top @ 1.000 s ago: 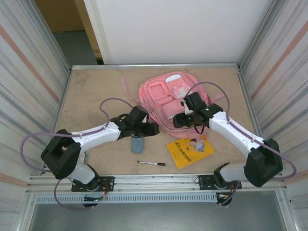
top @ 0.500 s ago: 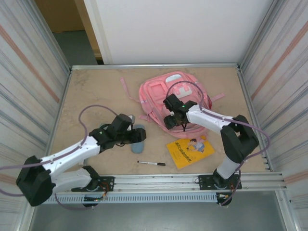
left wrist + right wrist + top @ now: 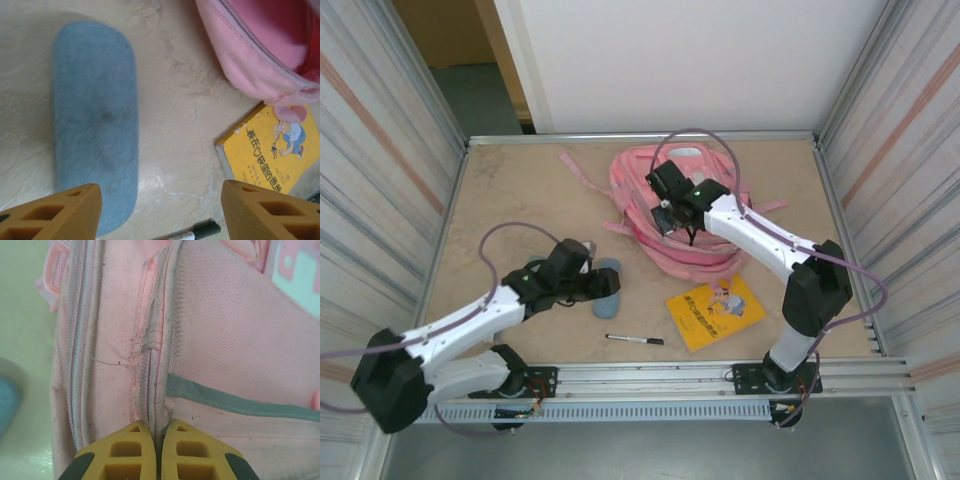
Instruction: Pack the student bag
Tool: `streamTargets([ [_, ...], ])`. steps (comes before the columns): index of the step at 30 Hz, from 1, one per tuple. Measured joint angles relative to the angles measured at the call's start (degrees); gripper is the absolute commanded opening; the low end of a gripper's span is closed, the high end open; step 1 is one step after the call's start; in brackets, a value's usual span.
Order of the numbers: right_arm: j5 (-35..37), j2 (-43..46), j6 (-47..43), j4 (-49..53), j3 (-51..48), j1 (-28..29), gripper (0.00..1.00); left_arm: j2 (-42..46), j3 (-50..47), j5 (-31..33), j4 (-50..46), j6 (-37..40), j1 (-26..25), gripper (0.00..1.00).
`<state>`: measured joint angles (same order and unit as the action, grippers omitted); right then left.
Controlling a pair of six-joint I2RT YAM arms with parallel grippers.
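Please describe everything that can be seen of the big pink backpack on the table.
The large soft pink fabric backpack lies on the far part of the beige table, bunched and folded rather than flat. It shows silver-grey zip lines, stitched seams, a pale patch near its top and a loose pink strap trailing left. The weave looks slightly soiled along the seams. The right gripper is shut on a fold beside a zip line.

We see beige marbled table (image 3: pixel 510 200), metal-rimmed; pink student bag (image 3: pixel 692 262) slumped at far centre-right; blue pouch (image 3: pixel 606 303) left of centre; yellow book (image 3: pixel 715 312) near bag's front edge; black pen (image 3: pixel 635 340) nearest front rail, between pouch and book.
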<state>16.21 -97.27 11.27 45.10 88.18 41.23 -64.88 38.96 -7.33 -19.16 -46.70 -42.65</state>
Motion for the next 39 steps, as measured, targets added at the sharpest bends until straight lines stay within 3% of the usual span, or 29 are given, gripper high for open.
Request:
streamTargets([
  [6,0.94,-0.37,0.02,9.97,12.57,0.13,0.00,-15.67,11.34,-2.97,7.04,1.51,1.14,0.61],
  [12,-0.85,-4.44,0.07,17.31,21.81,0.24,0.00,-23.78,15.74,-3.34,9.64,1.81,4.74,0.59],
  [21,-1.97,-7.50,0.24,20.96,25.73,0.33,0.00,-31.36,21.05,-5.11,9.22,2.97,16.87,0.56],
  [27,-4.50,-9.53,0.55,20.59,27.04,-0.74,0.00,-36.06,30.73,-5.01,3.91,7.39,19.39,0.57],
  [34,-10.29,-16.06,3.37,18.21,27.85,-0.70,0.04,-38.27,31.23,-5.79,0.79,10.54,24.72,0.59],
  [37,-11.61,-18.38,5.33,16.35,26.64,0.07,0.08,-42.23,35.71,-8.63,-3.23,12.72,27.26,0.56],
  [39,-12.07,-18.51,6.75,14.88,24.90,0.50,0.20,-45.90,40.35,-9.81,-5.44,14.47,28.28,0.56],
])
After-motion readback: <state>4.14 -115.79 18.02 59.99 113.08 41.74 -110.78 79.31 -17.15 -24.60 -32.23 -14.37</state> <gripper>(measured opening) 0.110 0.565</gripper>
